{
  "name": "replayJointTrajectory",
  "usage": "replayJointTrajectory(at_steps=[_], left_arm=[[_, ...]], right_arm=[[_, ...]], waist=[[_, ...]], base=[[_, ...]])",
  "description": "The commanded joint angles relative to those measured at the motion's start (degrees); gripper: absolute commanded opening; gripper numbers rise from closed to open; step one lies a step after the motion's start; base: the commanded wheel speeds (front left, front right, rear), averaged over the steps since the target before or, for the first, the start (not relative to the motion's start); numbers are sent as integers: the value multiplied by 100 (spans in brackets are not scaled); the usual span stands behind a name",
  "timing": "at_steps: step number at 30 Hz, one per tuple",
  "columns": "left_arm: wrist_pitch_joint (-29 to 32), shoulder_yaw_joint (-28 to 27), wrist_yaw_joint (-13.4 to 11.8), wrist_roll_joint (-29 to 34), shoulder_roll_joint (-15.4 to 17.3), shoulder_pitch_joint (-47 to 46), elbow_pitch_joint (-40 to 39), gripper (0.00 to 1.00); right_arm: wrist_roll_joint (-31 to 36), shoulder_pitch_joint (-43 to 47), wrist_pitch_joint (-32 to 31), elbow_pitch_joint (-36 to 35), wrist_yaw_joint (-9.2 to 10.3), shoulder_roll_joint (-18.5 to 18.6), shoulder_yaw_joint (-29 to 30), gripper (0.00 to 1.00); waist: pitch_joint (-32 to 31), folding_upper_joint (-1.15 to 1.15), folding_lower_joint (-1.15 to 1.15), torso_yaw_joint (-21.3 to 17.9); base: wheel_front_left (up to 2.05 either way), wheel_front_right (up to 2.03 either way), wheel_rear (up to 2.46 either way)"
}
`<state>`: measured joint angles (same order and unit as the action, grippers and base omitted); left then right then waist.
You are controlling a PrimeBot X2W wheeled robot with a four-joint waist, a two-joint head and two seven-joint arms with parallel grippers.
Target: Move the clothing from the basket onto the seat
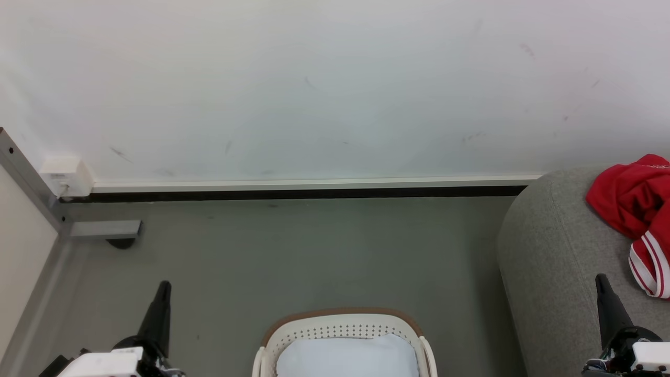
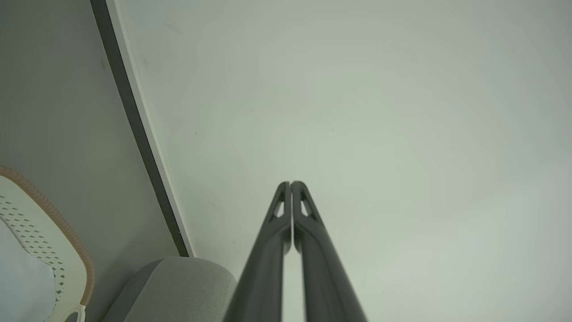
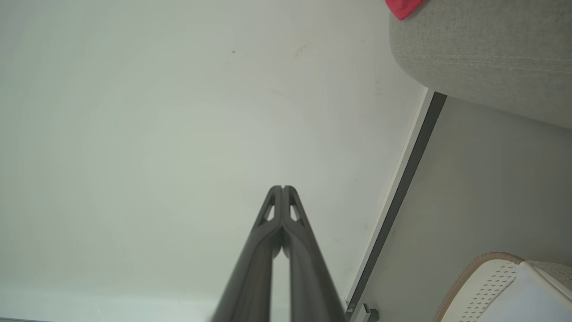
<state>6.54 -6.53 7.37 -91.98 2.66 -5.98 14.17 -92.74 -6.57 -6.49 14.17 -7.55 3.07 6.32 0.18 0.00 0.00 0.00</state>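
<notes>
From my head camera, the clothing point(image 1: 636, 209) (red, with white-striped trim) lies bunched on the seat point(image 1: 555, 262) out at 3 o'clock. The basket point(image 1: 340, 322) sits on the floor point(image 1: 314, 251) at 6 o'clock with a pale liner point(image 1: 348, 356) inside. My left gripper point(image 1: 164, 287) at 7 o'clock and right gripper point(image 1: 601, 278) at 5 o'clock each have their fingers pressed together on nothing, tips aimed toward the wall point(image 1: 335, 89).

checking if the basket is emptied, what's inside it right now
Inside the basket lies a pale blue-white liner sheet, with nothing red on its visible part. Anything under the sheet is covered, and the basket's near end is cut off. The clothing lies on the seat.
</notes>
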Motion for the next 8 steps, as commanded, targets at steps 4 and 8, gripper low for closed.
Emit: replayJointTrajectory(at_steps=[4, 8], left_arm=[[20, -10, 27, -79, 40, -48, -20, 0], [20, -10, 27, -79, 40, -48, -21, 0]], right_arm=[[37, 74, -5, -33, 12, -11, 30, 0], [38, 74, -6, -33, 12, -12, 30, 0]], waist=[[0, 0, 0, 0], [0, 0, 0, 0]], base=[[0, 0, 0], [0, 0, 0]])
